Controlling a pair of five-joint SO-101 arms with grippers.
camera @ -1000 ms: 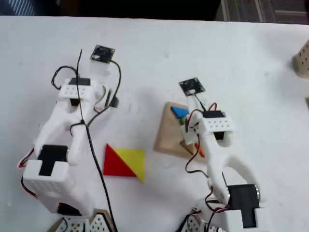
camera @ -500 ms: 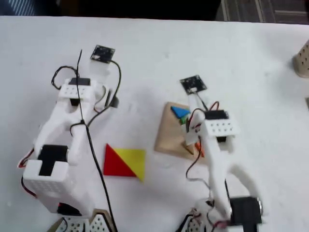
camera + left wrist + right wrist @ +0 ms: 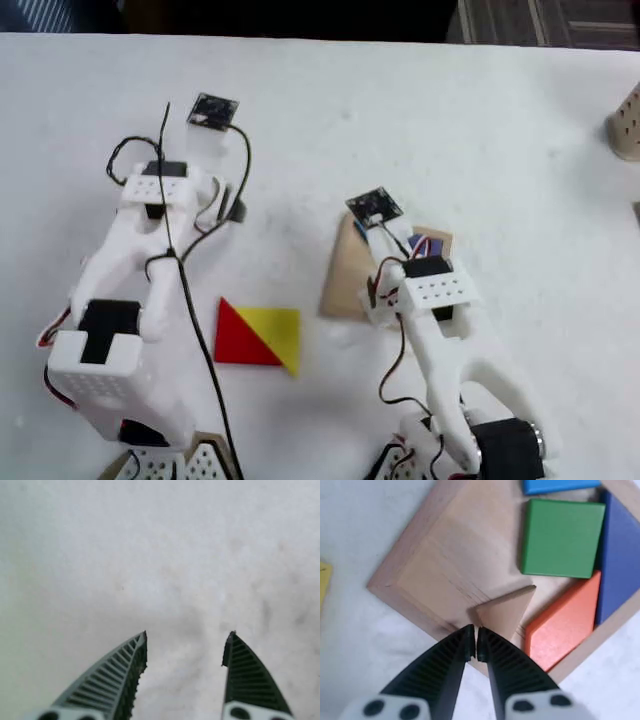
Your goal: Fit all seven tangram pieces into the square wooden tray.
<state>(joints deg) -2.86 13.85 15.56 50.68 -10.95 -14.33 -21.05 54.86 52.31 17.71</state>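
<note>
Your right gripper (image 3: 476, 642) hung closed over the edge of the tray (image 3: 395, 550) by the tan triangle (image 3: 502, 612); your left gripper (image 3: 185, 652) gaped above the desk (image 3: 150, 555).

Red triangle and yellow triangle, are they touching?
Touching. The high view shows the red triangle and yellow triangle meeting along one slanted edge, with no gap between them.

wooden tray (image 3: 343, 272): mostly covered by the right arm (image 3: 440, 320)
dark blue piece (image 3: 620, 565): cut off at the edge
yellow piece (image 3: 323, 582): cut off too
</note>
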